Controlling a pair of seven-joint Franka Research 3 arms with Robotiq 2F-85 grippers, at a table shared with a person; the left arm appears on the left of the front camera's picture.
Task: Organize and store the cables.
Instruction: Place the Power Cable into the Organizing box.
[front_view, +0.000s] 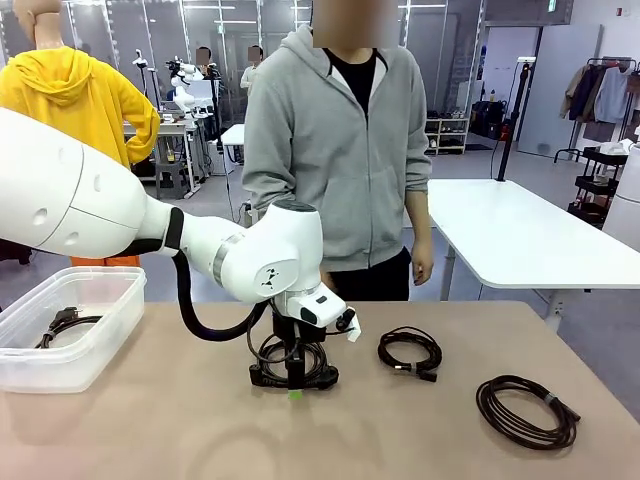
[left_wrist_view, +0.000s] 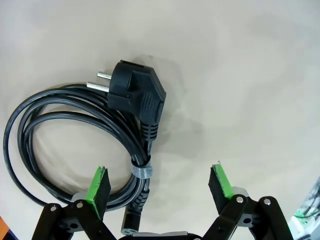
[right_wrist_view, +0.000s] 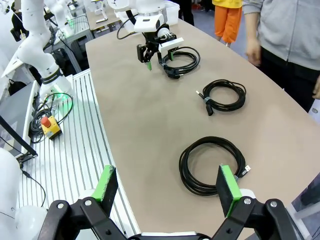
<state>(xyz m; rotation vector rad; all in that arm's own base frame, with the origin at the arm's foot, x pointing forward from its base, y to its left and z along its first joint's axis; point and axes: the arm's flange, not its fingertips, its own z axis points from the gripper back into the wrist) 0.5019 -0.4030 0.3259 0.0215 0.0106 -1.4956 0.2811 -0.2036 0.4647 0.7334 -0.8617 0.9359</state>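
Location type: robotics laboratory in an open indoor hall.

Indicators:
- A white robot arm (front_view: 100, 200) works over a tan work table (front_view: 150, 430).
- On the robot's near side, a ribbed aluminium platform (right_wrist_view: 80, 165) carries a yellow emergency-stop box (right_wrist_view: 48, 126) with loose wiring.
- Far right: a white table (front_view: 520, 235), a black shelf trolley (front_view: 597, 185) and a clothes rack (front_view: 605, 90).
- Far side: glass partitions (front_view: 130, 30) and a smooth grey floor (front_view: 480, 165).
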